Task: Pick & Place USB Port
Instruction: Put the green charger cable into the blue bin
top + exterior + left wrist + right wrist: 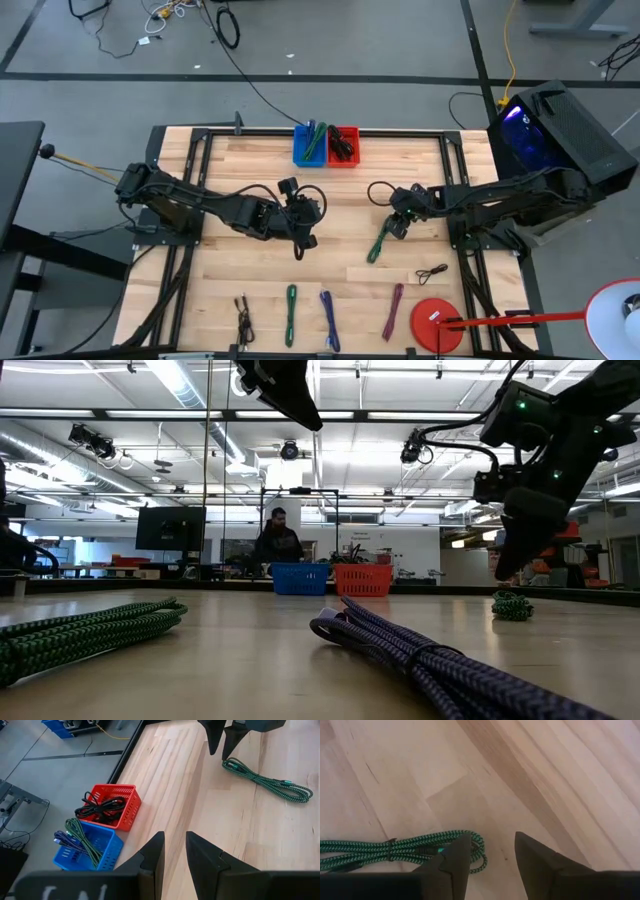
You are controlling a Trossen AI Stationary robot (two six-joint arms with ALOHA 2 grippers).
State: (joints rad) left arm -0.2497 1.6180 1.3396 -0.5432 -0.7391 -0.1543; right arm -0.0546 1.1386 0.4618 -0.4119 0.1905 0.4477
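A bundled green braided USB cable (379, 243) lies flat on the wooden table, right of centre. My right gripper (396, 222) hovers open just above the cable's far looped end (472, 845), fingers slanting down; the loop shows beside one fingertip and nothing is between the fingers. In the low view this gripper (508, 565) hangs over the cable (512, 605). My left gripper (174, 851) is open and holds nothing, raised over the table's middle (316, 208), pointing toward the right arm.
A blue bin (310, 145) and a red bin (343, 145), both holding cables, stand at the far edge. Along the near edge lie black (243, 318), green (291, 312), purple (329, 318) and maroon (393, 310) cables, a small black one (432, 272) and a red disc (437, 322).
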